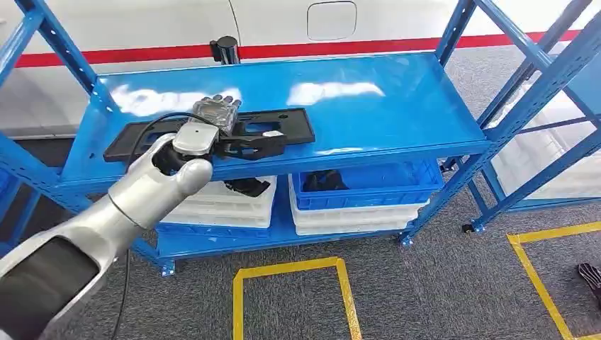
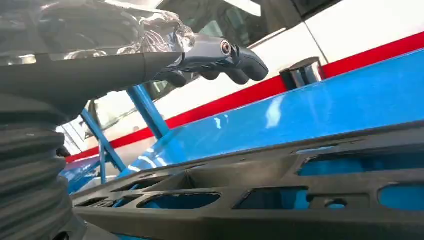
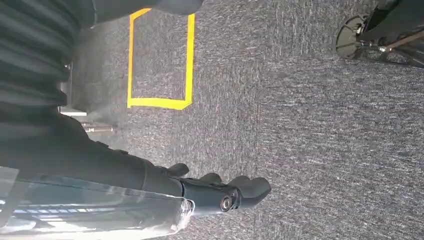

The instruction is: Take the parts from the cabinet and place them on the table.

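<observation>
Black part (image 1: 209, 134) under the empty, spread left robot hand (image 1: 216, 113); right robot hand (image 3: 220, 192) loosely curled, empty.

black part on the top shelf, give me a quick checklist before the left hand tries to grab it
1. Black part lies flat on the blue shelf: ok.
2. Left hand is above the part: ok.
3. Fingers closed on the part: not ok, they hang above it in the left wrist view.
4. Thumb under the part's edge: cannot tell.
5. Black cylinder at the back stands apart from the part: ok.
6. Right hand holds nothing, over the floor: ok.
</observation>
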Available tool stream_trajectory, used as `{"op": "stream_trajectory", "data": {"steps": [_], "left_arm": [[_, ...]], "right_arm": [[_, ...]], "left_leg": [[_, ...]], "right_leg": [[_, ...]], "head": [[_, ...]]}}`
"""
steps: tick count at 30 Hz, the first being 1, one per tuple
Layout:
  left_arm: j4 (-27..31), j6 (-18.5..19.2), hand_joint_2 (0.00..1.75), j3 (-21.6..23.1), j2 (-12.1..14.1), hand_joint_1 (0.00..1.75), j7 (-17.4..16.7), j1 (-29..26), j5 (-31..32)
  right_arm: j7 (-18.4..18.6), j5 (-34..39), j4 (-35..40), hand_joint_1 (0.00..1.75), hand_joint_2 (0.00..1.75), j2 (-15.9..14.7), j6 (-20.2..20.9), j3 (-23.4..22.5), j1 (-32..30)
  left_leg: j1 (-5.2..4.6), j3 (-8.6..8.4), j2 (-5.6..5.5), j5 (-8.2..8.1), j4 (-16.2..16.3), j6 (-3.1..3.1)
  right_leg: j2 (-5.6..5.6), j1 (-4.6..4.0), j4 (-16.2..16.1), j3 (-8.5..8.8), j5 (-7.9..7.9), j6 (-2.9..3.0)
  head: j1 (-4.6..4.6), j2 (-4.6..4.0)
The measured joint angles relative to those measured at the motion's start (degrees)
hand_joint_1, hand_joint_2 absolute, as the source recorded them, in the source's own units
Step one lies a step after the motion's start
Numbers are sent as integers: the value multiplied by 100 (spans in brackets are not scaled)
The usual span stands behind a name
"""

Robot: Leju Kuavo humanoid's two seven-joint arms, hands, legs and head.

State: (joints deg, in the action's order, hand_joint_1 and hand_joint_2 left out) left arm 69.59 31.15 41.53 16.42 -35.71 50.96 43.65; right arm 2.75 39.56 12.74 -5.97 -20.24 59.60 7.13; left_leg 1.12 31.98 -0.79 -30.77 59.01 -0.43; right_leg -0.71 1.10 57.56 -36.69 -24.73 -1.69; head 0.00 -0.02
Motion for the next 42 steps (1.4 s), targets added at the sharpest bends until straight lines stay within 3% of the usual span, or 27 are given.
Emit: {"op": "stream_trajectory", "data": {"steps": [22,29,42], "left_arm": [[-138,2,175,-472,-372,0,0,-62,11],[-240,-208,175,-542,-501,0,0,-55,-175],[-1221,-616,175,-512,-1006,0,0,335,-498]], "right_arm": [[0,-41,0,0,175,-11,-31,0,0],[0,-59,0,0,175,-50,-41,0,1],[253,-397,4,0,175,-345,87,13,124]], "left_leg": [[0,-2,21,-1,0,0],[-1,-3,17,-1,0,0],[-3,-2,-10,0,0,0]], "right_leg": [[-4,0,0,-1,0,0],[-4,0,0,0,0,0],[-2,1,-1,0,1,-2]], "head": [[0,0],[0,0],[-2,0]]}}
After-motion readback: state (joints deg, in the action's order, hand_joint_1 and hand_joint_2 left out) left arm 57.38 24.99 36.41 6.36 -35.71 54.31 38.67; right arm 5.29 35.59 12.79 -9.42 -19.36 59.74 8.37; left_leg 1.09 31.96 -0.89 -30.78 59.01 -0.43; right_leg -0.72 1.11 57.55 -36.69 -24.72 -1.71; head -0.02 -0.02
